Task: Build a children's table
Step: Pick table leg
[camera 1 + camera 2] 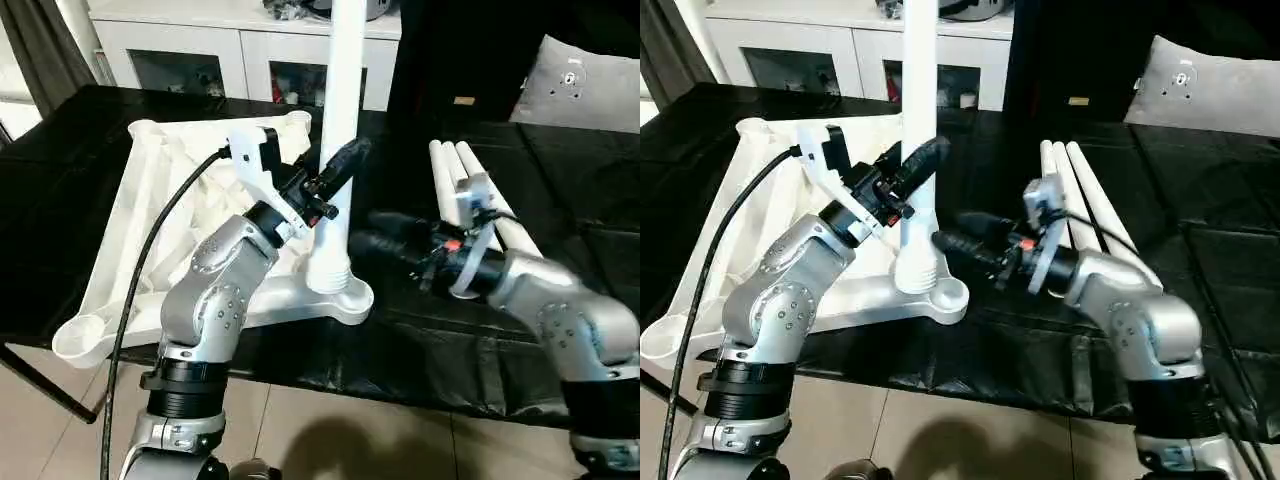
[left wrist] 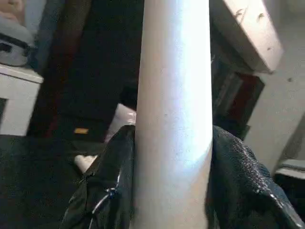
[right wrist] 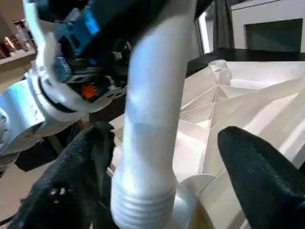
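The children's table top [image 1: 150, 220] lies upside down on the black surface, ribbed underside up. One white leg [image 1: 340, 90] is held upright in the air close to the near right corner socket [image 1: 340, 290]. My left gripper [image 1: 340, 165] is shut on this leg partway up; in the left wrist view its black fingers [image 2: 109, 191] press against both sides of the tube [image 2: 174, 95]. My right gripper [image 1: 958, 235] is open low beside the leg's ribbed base. In the right wrist view its fingers [image 3: 257, 176] stand wide on either side of the leg [image 3: 152, 95], apart from it.
Three more white legs [image 1: 450, 165] lie side by side on the black surface behind my right arm. A black cable [image 1: 150, 250] runs from my left wrist across the table top. A white cabinet [image 1: 240, 50] and a grey cushion [image 1: 585, 80] stand behind.
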Motion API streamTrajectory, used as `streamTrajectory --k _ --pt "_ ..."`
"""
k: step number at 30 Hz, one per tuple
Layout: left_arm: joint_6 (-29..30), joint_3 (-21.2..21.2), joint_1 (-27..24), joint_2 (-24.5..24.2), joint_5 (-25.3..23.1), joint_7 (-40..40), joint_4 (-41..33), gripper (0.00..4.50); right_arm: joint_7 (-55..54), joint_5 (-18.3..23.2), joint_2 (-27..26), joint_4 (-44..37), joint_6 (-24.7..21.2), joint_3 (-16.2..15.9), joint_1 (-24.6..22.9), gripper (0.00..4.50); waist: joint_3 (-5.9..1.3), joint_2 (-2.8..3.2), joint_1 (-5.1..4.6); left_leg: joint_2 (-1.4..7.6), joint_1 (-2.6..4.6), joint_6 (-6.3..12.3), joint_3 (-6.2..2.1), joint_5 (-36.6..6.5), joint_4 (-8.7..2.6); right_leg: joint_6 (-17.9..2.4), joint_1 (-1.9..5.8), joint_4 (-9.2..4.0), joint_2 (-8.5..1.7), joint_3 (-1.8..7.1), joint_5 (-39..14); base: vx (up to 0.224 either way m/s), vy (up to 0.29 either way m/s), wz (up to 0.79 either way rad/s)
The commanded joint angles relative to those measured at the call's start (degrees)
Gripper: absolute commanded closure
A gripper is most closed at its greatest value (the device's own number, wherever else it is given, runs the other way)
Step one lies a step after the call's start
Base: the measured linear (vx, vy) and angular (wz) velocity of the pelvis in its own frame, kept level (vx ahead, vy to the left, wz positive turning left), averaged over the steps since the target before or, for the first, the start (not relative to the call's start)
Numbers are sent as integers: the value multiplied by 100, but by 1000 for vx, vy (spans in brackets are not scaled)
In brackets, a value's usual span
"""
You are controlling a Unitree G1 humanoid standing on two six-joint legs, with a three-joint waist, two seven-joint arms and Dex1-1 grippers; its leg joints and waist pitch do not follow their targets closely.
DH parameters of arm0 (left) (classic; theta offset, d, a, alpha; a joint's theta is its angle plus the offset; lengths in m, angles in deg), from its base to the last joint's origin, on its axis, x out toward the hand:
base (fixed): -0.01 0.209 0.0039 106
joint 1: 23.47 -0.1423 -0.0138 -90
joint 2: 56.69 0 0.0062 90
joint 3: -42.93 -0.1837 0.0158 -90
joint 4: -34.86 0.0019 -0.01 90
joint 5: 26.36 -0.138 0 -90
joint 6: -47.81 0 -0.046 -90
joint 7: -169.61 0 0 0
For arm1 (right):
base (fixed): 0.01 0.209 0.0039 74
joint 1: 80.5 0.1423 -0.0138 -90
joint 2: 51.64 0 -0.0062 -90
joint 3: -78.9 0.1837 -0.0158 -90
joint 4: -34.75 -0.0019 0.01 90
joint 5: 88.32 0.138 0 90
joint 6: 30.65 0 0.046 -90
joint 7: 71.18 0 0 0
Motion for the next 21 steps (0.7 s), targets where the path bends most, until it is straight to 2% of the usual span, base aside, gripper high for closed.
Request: streamTrajectory --k 1,3,5,7,11,17,19,21 --pt "-18 -72 93 45 96 -162 -211 265 -30 71 24 57 -115 67 95 47 -362 -23 4 340 108 83 -130 -834 -361 -1211 261 -451 -475 247 -302 0 0 0" --pt "-56 -233 15 30 266 -489 -412 265 78 139 31 -6 -203 -20 84 47 -370 -48 10 352 107 111 -129 -756 -360 -1231 264 -436 -478 246 -201 0 0 0" --pt "-69 -292 -5 6 275 -580 -451 265 127 154 41 -31 -220 -51 78 47 -365 -36 12 355 101 148 -132 -754 -359 -1231 262 -426 -482 245 -194 0 0 0" --pt "-58 -383 -30 -41 279 -712 -502 265 241 194 72 -74 -261 -99 77 47 -356 -59 3 352 101 169 -122 -791 -364 -1203 258 -447 -476 247 -303 0 0 0" --pt "-143 -550 -60 -91 207 -919 -553 265 380 260 114 -83 -299 -119 126 47 -346 -56 7 359 114 123 -122 -857 -373 -1141 245 -468 -484 255 -557 0 0 0" --pt "-327 -752 -93 -155 -28 -1074 -535 265 489 299 120 -81 -369 -155 185 47 -351 -63 -1 357 106 117 -122 -780 -372 -1102 244 -456 -478 253 -492 0 0 0" --pt "-394 -802 -92 -163 -71 -1099 -521 265 515 268 133 -91 -364 -216 167 75 -354 -66 -2 354 101 126 -119 -741 -368 -1109 249 -453 -480 254 -437 0 0 0" --pt "-421 -825 -89 -173 -94 -1117 -514 265 524 255 136 -94 -361 -235 161 82 -353 -66 0 353 100 131 -118 -736 -368 -1120 250 -452 -479 254 -409 0 0 0"
